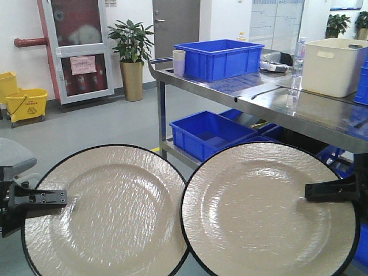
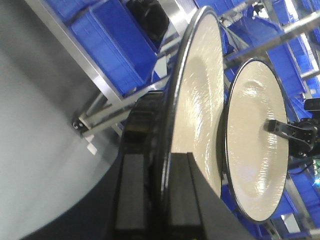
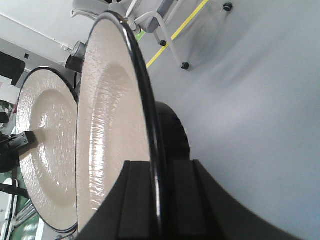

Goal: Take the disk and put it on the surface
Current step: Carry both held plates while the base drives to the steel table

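Left hand [image 1: 54,198] is recorded as matte black, with a flat, bar-shaped finger. Small pale screw heads are seen along its upper face in the front view. Right hand [image 1: 317,191] is finished in the same black, angular and stepped in outline. From the wrist cameras, the fingers [image 2: 182,200] are noted as thick, square-edged black blocks with a faint gloss.

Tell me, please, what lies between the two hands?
Only the two plates they grip: left hand on the left plate, right hand on the right plate, rims overlapping in the front view.
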You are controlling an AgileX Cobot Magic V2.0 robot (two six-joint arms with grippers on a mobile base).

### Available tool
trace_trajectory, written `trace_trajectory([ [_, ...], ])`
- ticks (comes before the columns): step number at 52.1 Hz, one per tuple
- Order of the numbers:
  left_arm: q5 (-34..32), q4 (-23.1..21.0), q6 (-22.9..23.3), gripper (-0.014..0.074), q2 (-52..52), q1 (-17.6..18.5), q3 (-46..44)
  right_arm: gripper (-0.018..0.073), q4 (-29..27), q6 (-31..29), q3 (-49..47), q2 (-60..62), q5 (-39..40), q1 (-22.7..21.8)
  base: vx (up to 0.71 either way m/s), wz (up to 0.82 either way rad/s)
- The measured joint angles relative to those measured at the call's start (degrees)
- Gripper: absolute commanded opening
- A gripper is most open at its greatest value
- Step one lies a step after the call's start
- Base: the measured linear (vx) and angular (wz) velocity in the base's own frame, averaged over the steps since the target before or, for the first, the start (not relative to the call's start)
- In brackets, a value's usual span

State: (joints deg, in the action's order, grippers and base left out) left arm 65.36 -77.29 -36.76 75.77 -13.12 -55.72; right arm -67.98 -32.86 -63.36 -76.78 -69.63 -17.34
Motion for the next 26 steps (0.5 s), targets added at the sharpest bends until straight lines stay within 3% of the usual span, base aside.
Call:
trace_trajectory([
  [26, 0.00, 0.00, 0.00, -0.0009, 0.00, 0.00, 0.00, -0.0009, 0.00, 0.00, 0.00, 0.00, 0.00, 0.00, 0.45, 0.13],
])
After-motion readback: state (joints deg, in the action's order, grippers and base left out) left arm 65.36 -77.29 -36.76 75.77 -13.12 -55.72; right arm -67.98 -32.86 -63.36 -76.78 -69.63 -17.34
